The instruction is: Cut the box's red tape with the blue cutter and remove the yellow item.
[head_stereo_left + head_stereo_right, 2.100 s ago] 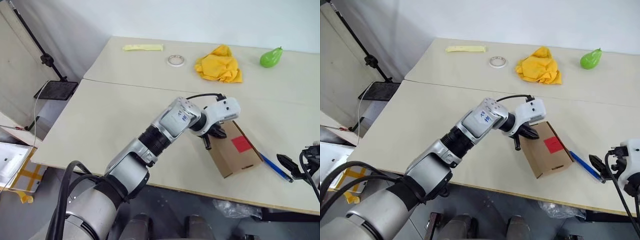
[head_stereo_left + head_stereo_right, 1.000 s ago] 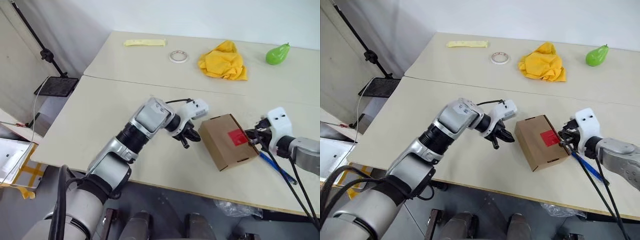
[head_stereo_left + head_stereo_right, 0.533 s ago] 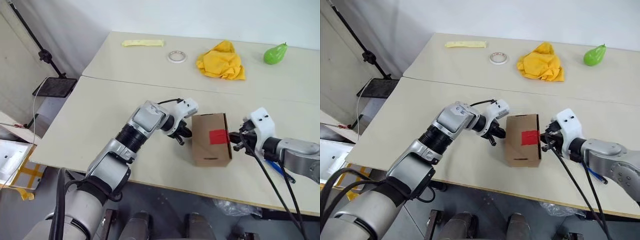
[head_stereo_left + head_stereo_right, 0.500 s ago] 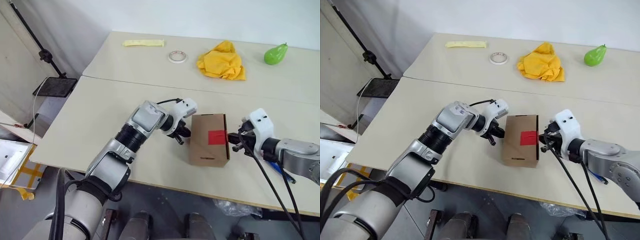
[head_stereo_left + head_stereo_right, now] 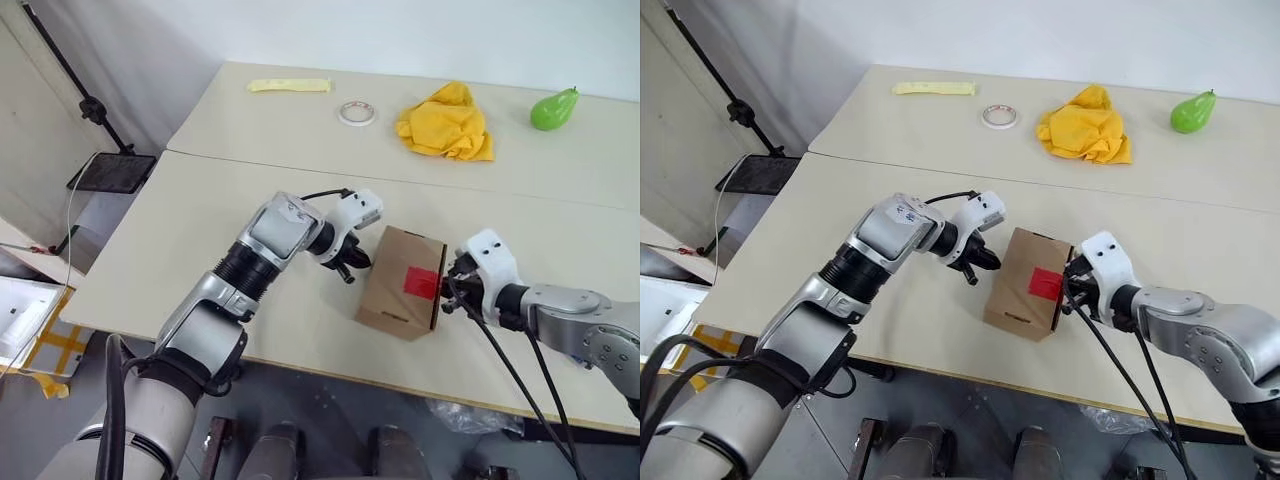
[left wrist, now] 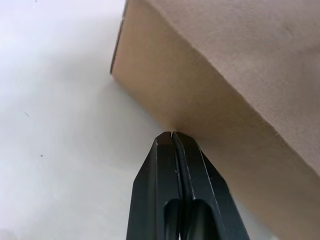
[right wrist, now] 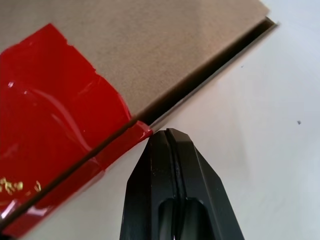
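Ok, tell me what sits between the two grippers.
The box, with its red tape facing up, sits between the shut left gripper and shut right gripper, as the left eye view shows.

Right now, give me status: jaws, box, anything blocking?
Left gripper and right gripper jaws shut, empty, one at each side of the box. Red tape cut. Nothing blocking.

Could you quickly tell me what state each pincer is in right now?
Left pincer: closed, holding nothing, tips at the box.
Right pincer: closed, holding nothing, beside the red tape.
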Robot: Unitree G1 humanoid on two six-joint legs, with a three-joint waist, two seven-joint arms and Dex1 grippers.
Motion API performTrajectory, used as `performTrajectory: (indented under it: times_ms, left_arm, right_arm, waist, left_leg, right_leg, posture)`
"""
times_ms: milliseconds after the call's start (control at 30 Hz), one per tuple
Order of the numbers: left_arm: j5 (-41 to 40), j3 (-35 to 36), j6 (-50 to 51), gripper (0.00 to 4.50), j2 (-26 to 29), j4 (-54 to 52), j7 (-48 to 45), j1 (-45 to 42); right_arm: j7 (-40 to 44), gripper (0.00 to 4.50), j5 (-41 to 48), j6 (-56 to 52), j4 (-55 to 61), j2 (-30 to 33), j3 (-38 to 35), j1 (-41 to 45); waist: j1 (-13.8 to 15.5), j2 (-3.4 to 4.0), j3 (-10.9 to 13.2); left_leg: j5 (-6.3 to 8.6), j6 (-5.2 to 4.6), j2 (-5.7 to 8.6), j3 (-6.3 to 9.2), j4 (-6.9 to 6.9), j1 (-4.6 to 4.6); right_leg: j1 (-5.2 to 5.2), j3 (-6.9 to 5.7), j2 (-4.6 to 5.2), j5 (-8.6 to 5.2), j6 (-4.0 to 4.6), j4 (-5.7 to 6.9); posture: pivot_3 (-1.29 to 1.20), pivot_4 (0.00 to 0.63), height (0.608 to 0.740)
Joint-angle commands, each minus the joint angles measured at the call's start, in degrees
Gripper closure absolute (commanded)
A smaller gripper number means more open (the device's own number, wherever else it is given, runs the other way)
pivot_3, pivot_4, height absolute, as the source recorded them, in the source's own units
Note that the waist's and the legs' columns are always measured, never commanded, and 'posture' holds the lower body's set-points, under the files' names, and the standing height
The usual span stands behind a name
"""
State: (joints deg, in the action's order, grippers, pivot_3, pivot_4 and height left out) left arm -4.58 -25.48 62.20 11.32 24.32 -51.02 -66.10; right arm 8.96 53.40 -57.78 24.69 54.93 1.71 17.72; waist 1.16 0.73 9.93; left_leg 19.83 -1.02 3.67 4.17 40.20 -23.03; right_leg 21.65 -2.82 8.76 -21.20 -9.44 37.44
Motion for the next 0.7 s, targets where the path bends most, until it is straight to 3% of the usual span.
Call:
performTrajectory:
  times_ms: [33,167,300,367,533,700]
  left_arm:
    - [-1.31,-1.27,1.06,4.5,0.38,-4.01,-1.97,-0.35]
    - [-0.19,-1.99,0.33,4.5,1.08,-2.73,-1.25,-0.3]
    - [0.08,0.62,-2.28,4.5,1.47,2.03,0.07,-2.01]
    - [-0.24,1.7,-3.72,4.5,1.88,3.8,-0.31,-2.93]
    - [-1.84,4.98,-6.63,4.5,2.11,6.99,-2.33,-5.54]
    - [-2.92,5.49,-9.51,4.5,0.35,5.97,-4.52,-6.32]
  right_arm:
    - [1.02,4.48,-1.95,-0.94,1.85,-1.59,-2.23,1.98]
    - [1.46,4.48,-4.49,-3.78,3.17,-0.84,-2.51,2.43]
    - [0.61,4.32,-5.42,-7.32,5.9,1.26,-8.85,1.37]
    - [1.6,3.93,-4.93,-9.4,7.33,2.58,-12.03,0.44]
    - [1.41,2.29,-3.67,-14.36,10.12,2.93,-20.29,-0.8]
    - [-0.82,0.59,4.26,-20.84,14.63,-2.92,-24.97,1.73]
  waist:
    - [-0.02,0.0,0.0]
    - [0.06,0.0,0.0]
    - [0.04,0.0,0.0]
    - [0.09,-0.01,0.01]
    - [0.07,-0.1,0.06]
    - [0.05,-0.12,0.06]
  left_leg:
    - [0.0,0.0,0.0,0.0,0.0,0.0]
    - [0.0,0.0,0.0,0.02,0.0,0.01]
    - [0.0,0.0,0.03,0.04,-0.01,0.0]
    - [0.0,0.0,0.04,0.03,-0.01,0.0]
    - [0.0,0.0,0.05,0.02,-0.01,0.01]
    - [0.0,0.0,0.05,0.03,-0.01,0.05]
  right_leg:
    - [0.0,0.0,0.0,0.0,0.0,0.0]
    - [0.01,0.01,0.0,0.0,0.0,0.02]
    - [0.03,0.03,0.02,0.0,0.0,0.03]
    - [0.05,0.04,0.03,0.0,0.0,0.04]
    - [0.05,0.02,0.03,0.0,0.0,0.13]
    - [0.06,0.02,0.04,0.0,0.01,0.2]
  posture:
    - [0.0,0.15,0.74]
    - [0.0,0.15,0.74]
    - [0.0,0.15,0.74]
    - [0.0,0.15,0.74]
    - [0.0,0.15,0.74]
    - [0.0,0.15,0.74]
